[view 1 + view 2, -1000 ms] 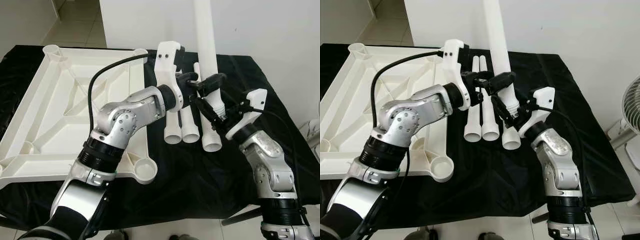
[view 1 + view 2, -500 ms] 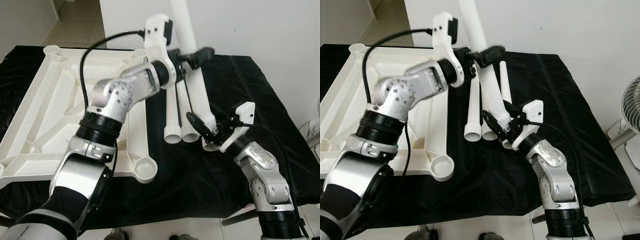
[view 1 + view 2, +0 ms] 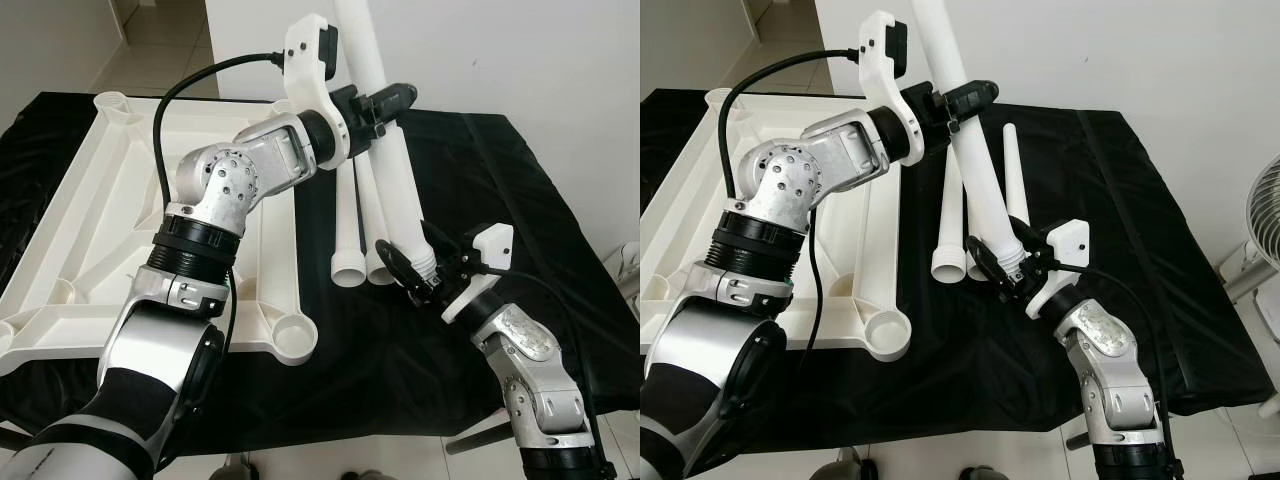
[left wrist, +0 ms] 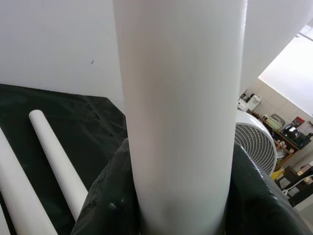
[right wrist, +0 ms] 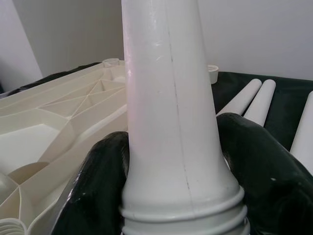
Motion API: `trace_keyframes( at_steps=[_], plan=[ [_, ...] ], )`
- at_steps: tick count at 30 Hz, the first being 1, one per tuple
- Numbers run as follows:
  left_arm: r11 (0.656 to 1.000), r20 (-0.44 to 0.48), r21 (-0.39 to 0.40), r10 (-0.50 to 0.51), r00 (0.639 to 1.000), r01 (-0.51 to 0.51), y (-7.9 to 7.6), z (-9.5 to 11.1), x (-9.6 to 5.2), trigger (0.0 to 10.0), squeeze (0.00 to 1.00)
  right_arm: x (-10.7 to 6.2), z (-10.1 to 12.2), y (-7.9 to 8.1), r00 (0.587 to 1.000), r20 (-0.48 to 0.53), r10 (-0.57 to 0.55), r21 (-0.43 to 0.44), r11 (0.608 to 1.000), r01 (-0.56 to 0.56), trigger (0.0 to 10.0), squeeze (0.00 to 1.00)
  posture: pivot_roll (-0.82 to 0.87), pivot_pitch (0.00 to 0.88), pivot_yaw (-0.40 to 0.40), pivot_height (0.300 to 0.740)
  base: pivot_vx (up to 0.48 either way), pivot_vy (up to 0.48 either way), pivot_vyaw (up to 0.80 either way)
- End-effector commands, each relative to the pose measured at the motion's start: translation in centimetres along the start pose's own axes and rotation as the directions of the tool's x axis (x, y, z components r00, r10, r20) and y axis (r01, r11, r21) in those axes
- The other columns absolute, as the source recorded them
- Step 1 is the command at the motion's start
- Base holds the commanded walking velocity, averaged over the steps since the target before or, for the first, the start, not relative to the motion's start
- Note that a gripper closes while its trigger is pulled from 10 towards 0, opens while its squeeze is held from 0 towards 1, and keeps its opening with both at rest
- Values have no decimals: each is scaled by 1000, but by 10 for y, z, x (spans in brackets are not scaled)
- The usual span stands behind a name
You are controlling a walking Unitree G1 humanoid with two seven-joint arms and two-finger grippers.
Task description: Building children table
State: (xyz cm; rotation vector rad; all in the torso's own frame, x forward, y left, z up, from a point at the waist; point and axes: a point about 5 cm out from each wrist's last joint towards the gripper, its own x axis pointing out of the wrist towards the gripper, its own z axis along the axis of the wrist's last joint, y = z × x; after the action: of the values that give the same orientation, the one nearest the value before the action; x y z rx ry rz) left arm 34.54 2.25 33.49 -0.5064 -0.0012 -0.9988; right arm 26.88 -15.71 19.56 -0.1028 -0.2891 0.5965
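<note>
Nearest me, my right gripper [image 3: 418, 270] is clamped on the threaded lower end of the white table leg [image 3: 392, 160], its black fingers [image 5: 105, 181] pressing both sides just above the threads. That leg rises steeply, tilted, off the black cloth [image 3: 480, 190], and I lose its top past the frame edge. Higher on the same leg, my left gripper [image 3: 385, 100] is closed round the shaft; from the left wrist camera I see the dark fingers [image 4: 105, 205] wrapping the tube. Under the lifted leg, two more legs [image 3: 352, 225] lie side by side on the cloth with open ends toward me, and a thinner-looking third [image 3: 1013, 175] lies just beyond them, partly hidden by the raised one. To my left the upturned white tabletop [image 3: 90, 230] lies with its ribbed underside up and a round socket [image 3: 293, 340] at the near corner. A fan [image 3: 1262, 235] is cut off at the right edge. I can read no brand, label or writing anywhere.
</note>
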Motion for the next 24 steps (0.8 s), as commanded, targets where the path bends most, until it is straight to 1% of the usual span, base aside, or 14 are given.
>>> trace_keyframes(
  at_steps=[1, 2, 3, 6, 8, 9, 10, 12, 13, 14, 16, 17, 19, 24],
  plan=[
    [946, -11, 34, -321, 947, 321, -24, 4, -2, 0, 0, -2, 5, -2, 1000, 18, 4, -34, 999, -3, 10000, 0, -17, 96, 6, 740, 0, 0, 0],
    [945, -21, 63, -320, 947, 321, -28, 6, -2, 5451, 0, -1, 7, -3, 1000, 11, 8, -36, 999, -7, 10000, 0, -15, 96, 3, 740, 0, 0, 0],
    [945, -28, 83, -316, 948, 317, -30, 7, -2, 10000, 0, 0, 8, -5, 1000, 6, 10, -36, 999, -10, 10000, 1000, -13, 98, -1, 740, 0, 0, 0],
    [941, -23, 111, -319, 947, 320, -34, 11, -2, 10000, 0, 2, 10, -6, 1000, 4, 11, -31, 999, -11, 10000, 1000, -13, 98, -1, 740, 0, 0, 0],
    [938, -16, 149, -316, 949, 314, -39, 14, -2, 10000, 0, 5, 14, -7, 1000, -3, 8, -28, 1000, -9, 10000, 1000, -6, 100, -8, 740, 0, 0, 0],
    [932, -10, 188, -312, 950, 309, -42, 17, -3, 10000, 0, 8, 17, -9, 1000, -14, 3, -37, 999, -4, 10000, 1000, -6, 100, -8, 740, 0, 0, 0],
    [932, -10, 188, -312, 950, 309, -42, 17, -3, 10000, 0, 8, 17, -9, 1000, -14, 3, -37, 999, -4, 10000, 1000, -6, 100, -8, 740, 0, 0, 0],
    [922, 4, 270, -290, 957, 278, -46, 18, -3, 10000, 0, 14, 19, -12, 997, -70, 22, -5, 1000, -22, 10000, 1000, -4, 100, -9, 740, 0, 0, 0],
    [918, 22, 306, -270, 963, 251, -46, 18, -3, 10000, 0, 17, 20, -12, 996, -84, 39, -13, 999, -40, 10000, 0, -4, 102, -14, 740, 0, 0, 0],
    [918, 22, 306, -270, 963, 251, -46, 18, -3, 10000, 0, 17, 20, -12, 996, -84, 39, -13, 999, -40, 10000, 0, -4, 102, -14, 740, 0, 0, 0],
    [910, 54, 359, -241, 969, 207, -47, 16, -3, 10000, 0, 22, 24, -11, 994, -92, 64, -35, 997, -68, 10000, 0, -3, 102, -18, 740, 0, 0, 0],
    [910, 54, 359, -241, 969, 207, -47, 16, -3, 10000, 0, 22, 24, -11, 994, -92, 64, -35, 997, -68, 10000, 0, -3, 102, -18, 740, 0, 0, 0],
    [885, 63, 436, -213, 975, 165, -48, 11, -3, 10000, 0, 30, 27, -8, 991, -98, 95, -34, 995, -99, 10000, 0, -1, 102, -25, 740, 0, 0, 0],
    [868, 47, 457, -244, 969, 197, -58, 0, -4, 10000, 0, 42, 31, -8, 988, -110, 108, -45, 993, -113, 10000, 0, -2, 101, -27, 740, 0, 0, 0]
  ],
)
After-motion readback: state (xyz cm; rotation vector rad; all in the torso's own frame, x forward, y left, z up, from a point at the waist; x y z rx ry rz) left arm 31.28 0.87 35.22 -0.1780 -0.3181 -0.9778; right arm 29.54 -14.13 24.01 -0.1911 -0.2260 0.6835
